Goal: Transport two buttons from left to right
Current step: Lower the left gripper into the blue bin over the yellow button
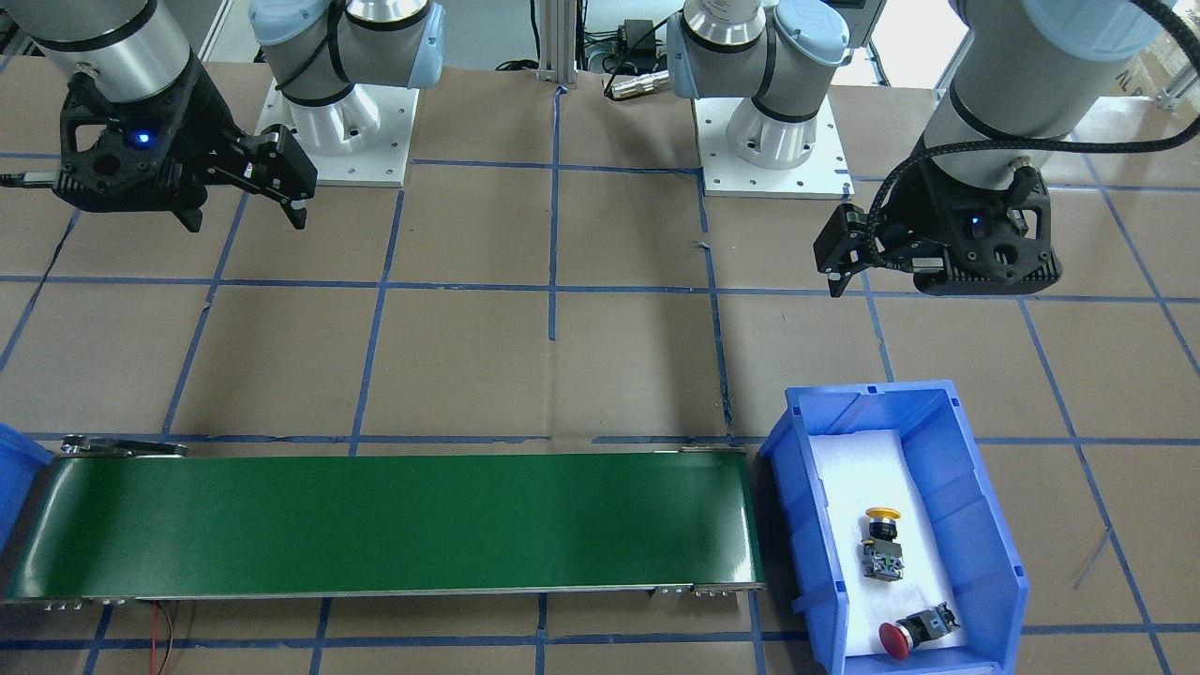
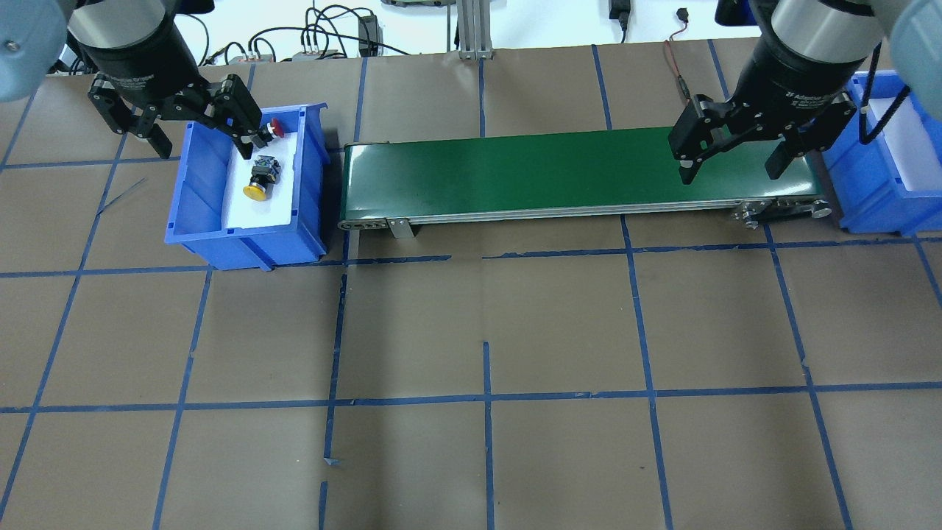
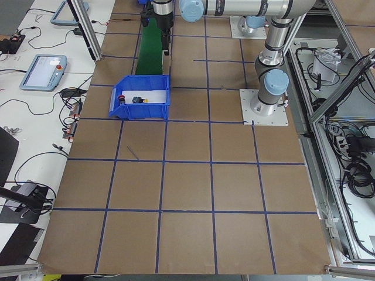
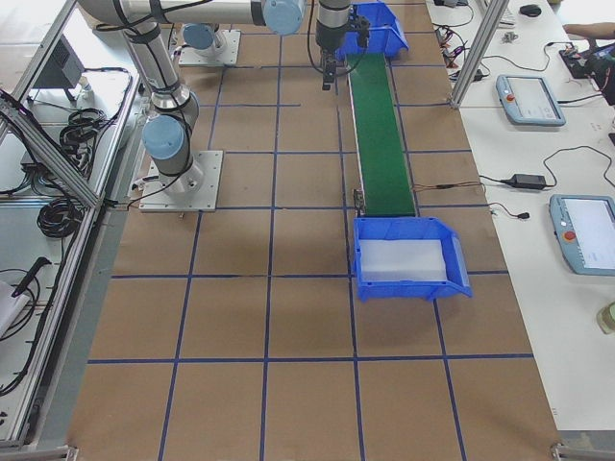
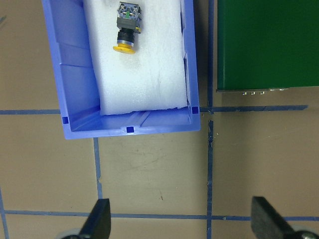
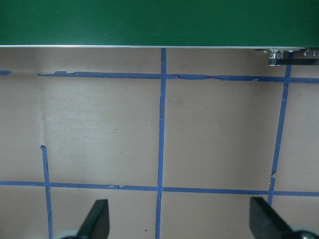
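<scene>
Blue bin (image 1: 975, 525) holds yellow btn (image 1: 882, 544) & red btn (image 1: 915, 632).

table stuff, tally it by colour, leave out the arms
yellow: 1, the yellow-capped button
red: 1, the red-capped button
blue: 2, the bin holding both buttons and the bin at the belt's other end
green: 1, the conveyor belt
total: 5
</scene>
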Tool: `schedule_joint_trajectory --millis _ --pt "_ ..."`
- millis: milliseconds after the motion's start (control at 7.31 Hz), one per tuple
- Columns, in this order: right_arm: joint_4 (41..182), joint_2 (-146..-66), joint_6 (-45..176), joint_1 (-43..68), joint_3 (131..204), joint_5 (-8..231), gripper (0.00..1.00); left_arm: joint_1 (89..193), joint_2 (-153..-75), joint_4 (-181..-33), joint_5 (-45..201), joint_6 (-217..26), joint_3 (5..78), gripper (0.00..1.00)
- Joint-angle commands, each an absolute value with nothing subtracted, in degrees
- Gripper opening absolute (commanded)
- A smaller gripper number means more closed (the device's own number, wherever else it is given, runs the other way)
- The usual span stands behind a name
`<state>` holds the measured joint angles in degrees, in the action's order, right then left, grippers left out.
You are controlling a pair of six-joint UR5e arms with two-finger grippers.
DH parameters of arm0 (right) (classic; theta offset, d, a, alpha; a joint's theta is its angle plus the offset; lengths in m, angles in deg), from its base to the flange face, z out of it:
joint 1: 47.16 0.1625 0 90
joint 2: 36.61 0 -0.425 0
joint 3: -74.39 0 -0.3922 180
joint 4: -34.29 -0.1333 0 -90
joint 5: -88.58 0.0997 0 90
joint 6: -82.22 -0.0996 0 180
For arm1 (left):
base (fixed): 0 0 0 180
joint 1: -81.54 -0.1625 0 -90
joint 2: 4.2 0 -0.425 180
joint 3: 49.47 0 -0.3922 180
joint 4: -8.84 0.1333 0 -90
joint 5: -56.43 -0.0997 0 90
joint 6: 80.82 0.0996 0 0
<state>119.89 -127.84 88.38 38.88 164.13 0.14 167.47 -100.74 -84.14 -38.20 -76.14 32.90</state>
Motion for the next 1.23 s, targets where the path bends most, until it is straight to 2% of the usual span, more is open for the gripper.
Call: schedule_joint_trajectory --millis 0,274,684,1094 --pt "119.89 -127.84 88.38 38.88 164.13 0.16 1.0 167.5 -101.14 -84.06 -38.14 -76.16 32.8 1.0" --pt "119.89 -127.84 88.38 38.88 164.13 0.16 1.0 166.63 -101.05 -83.8 -37.79 -75.55 31.67 1.0" --pt "119.89 -127.84 88.38 38.88 164.13 0.25 1.0 164.25 -113.05 -72.41 -31.9 -74.84 29.13 1.0" --pt "119.89 -127.84 88.38 38.88 164.13 0.25 1.0 163.29 -119.84 -68.09 -32.34 -68.27 24.81 1.0"
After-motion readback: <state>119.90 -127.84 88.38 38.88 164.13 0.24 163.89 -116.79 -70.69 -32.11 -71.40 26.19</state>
